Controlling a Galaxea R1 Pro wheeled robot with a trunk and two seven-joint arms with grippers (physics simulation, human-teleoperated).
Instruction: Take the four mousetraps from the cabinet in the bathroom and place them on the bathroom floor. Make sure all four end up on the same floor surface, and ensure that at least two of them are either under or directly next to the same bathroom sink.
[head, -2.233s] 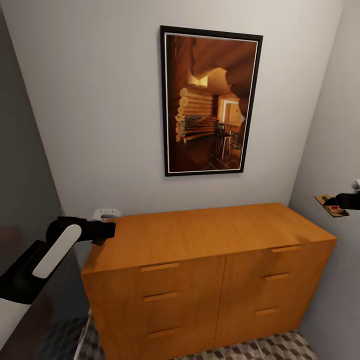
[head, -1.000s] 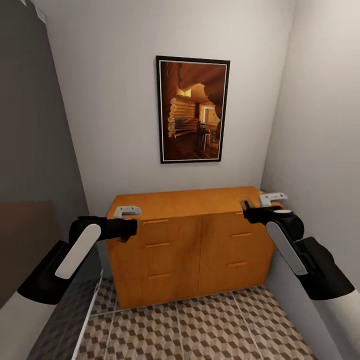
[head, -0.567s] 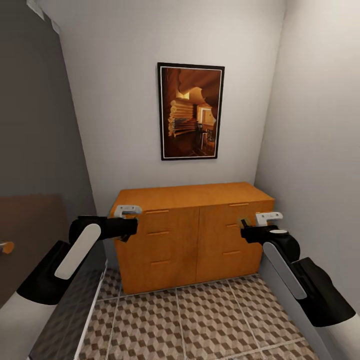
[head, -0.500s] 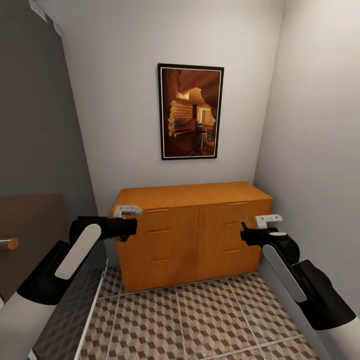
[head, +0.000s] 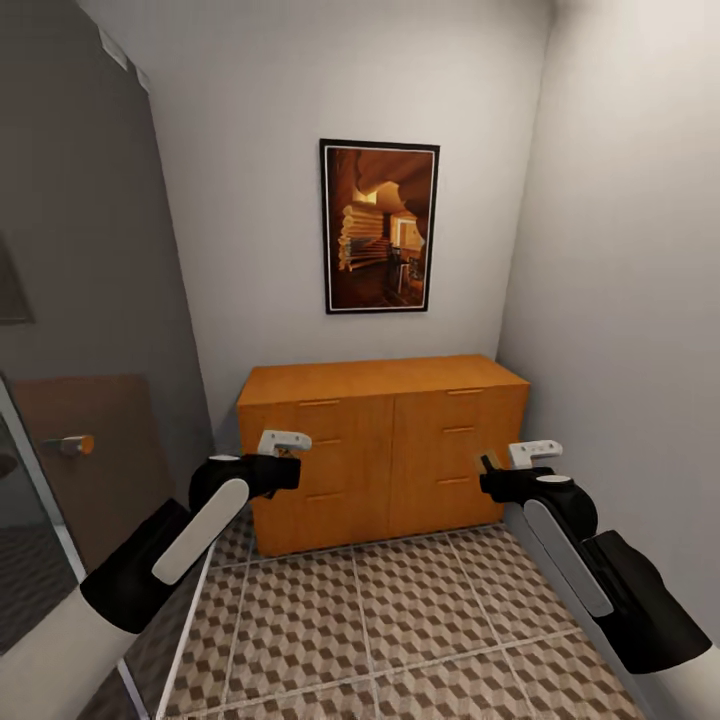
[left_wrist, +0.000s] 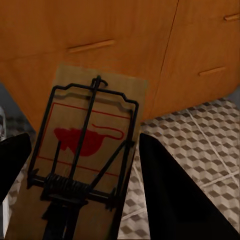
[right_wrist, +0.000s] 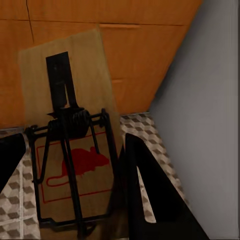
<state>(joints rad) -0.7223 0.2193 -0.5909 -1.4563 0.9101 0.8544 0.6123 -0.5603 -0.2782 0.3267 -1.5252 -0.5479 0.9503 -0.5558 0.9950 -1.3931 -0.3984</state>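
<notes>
One mousetrap is gripped between the fingers of the left gripper, and a second mousetrap is clamped in the right gripper. Both are held in the air above the bathroom floor, in front of the cabinet, whose drawers are seen shut. A framed picture is hung on the wall above it.

This is a room in a home, probably a narrow end of a bathroom, though no fixtures but a glass shower are in sight. A floor of large tiles printed with brown-and-beige cubes, plain grey-white walls, a black-framed picture of a log interior, an orange-brown wooden drawer chest and a glass shower wall with a metal knob suggest it.
</notes>
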